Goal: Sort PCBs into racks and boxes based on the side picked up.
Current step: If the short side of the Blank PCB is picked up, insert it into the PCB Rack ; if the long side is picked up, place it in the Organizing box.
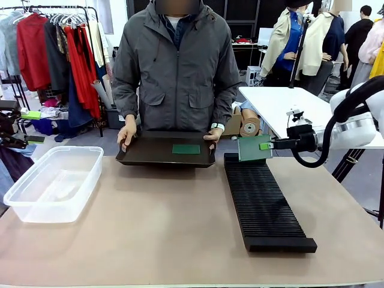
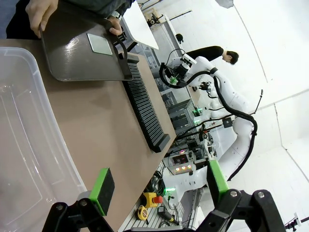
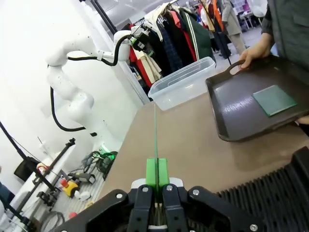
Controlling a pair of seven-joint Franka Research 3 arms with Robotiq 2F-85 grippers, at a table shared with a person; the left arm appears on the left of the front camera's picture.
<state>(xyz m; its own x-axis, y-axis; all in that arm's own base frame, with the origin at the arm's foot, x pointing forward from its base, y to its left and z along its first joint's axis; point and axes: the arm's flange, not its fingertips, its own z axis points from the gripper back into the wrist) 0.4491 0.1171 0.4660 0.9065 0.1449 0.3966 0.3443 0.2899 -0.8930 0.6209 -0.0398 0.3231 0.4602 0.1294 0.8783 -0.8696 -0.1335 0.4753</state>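
Tan tabletop [image 1: 150, 234] bears ribbed black rack [image 1: 264, 204], clear rounded tub [image 1: 66, 210]; thin PCB [image 1: 253, 148] above.

No text, label, brand, number or sign can be read; the thin flat green circuit board [image 1: 186, 149] in the smooth black rimmed tray [image 1: 138, 157] at the table's [image 1: 180, 228] far edge shows a plain face; so does the second green circuit board [image 1: 254, 148] raised over the far end of the long black ribbed rack [image 1: 264, 198]; the lit panels on the grey control box [image 2: 181, 162] off the table's edge are too small to read.
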